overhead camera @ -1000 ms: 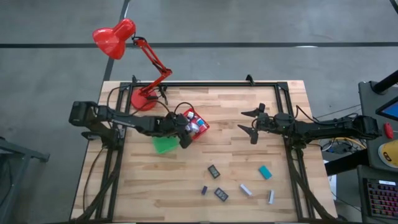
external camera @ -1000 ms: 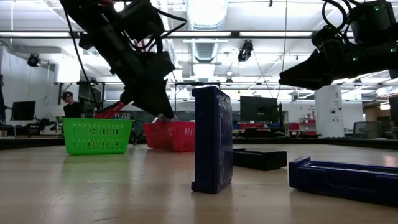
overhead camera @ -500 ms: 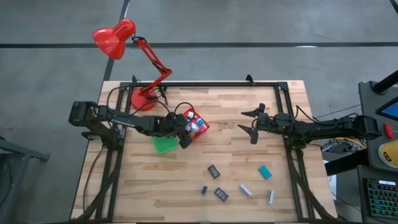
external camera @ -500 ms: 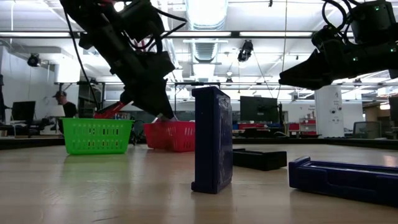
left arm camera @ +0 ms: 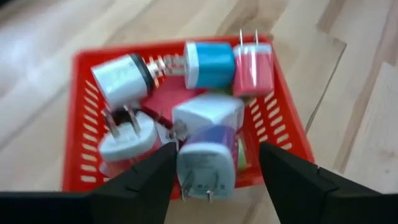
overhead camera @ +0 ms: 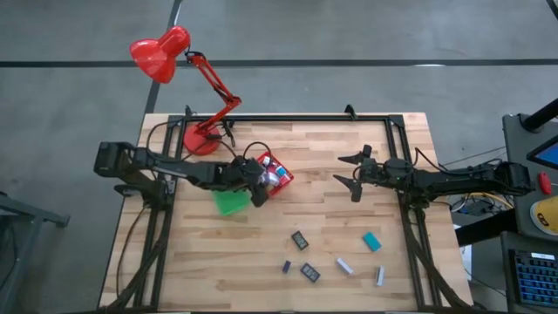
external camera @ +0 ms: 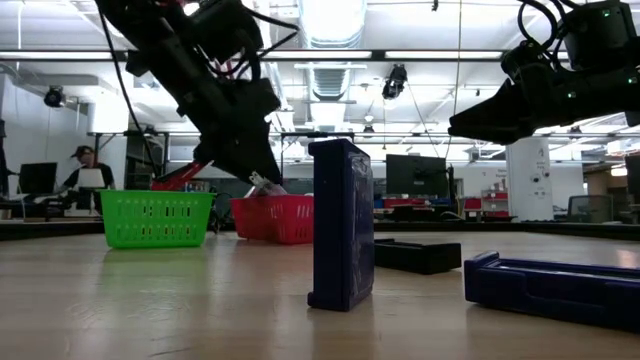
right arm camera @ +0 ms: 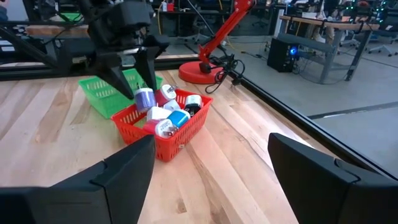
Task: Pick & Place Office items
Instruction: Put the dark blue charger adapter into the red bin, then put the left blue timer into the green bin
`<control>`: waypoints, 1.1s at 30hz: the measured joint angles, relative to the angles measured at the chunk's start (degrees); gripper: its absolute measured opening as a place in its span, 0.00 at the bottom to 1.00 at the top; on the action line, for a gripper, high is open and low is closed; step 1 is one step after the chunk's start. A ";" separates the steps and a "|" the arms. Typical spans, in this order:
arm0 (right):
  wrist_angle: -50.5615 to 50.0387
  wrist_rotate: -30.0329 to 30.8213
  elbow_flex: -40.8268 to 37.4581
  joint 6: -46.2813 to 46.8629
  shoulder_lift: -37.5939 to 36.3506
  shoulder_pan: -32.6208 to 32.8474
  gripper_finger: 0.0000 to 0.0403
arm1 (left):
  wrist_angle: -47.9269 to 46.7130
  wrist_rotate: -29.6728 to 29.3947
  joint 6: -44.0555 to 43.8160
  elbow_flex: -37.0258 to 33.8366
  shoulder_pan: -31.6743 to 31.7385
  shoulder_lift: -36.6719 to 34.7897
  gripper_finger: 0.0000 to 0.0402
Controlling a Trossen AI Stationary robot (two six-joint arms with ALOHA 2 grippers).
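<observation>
My left gripper (left arm camera: 217, 180) hovers open over the red bin (overhead camera: 277, 174), which holds several plug-shaped items. A white and purple one (left arm camera: 205, 163) sits between the fingers on top of the pile, and a gap shows beside one finger. It also shows from the right wrist view, the plug (right arm camera: 144, 98) under the gripper (right arm camera: 138, 84). My right gripper (overhead camera: 350, 173) waits open above the table's right half, touching nothing. Loose items lie near the front edge: black pieces (overhead camera: 300, 240), a teal block (overhead camera: 372, 242) and grey-white sticks (overhead camera: 345, 265).
A green bin (overhead camera: 231, 203) stands next to the red one, under my left arm. The red desk lamp's base (overhead camera: 200, 139) stands at the far left corner. In the low view a blue piece (external camera: 342, 225) stands on end close to the camera. A person (external camera: 85, 175) sits in the room behind.
My left gripper has risen a little over the red bin. In the low view a small light piece now shows just below its fingertips. The person in the background has shifted.
</observation>
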 joint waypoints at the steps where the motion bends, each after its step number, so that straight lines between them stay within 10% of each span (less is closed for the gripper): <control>1: 0.00 0.01 0.00 -0.01 -0.02 0.00 0.75 | 0.03 -0.28 0.40 0.05 0.00 -0.52 0.59; 33: -0.01 0.02 0.00 0.00 -0.01 0.00 0.74 | 4.92 -3.61 7.16 -0.17 -3.20 -5.84 0.59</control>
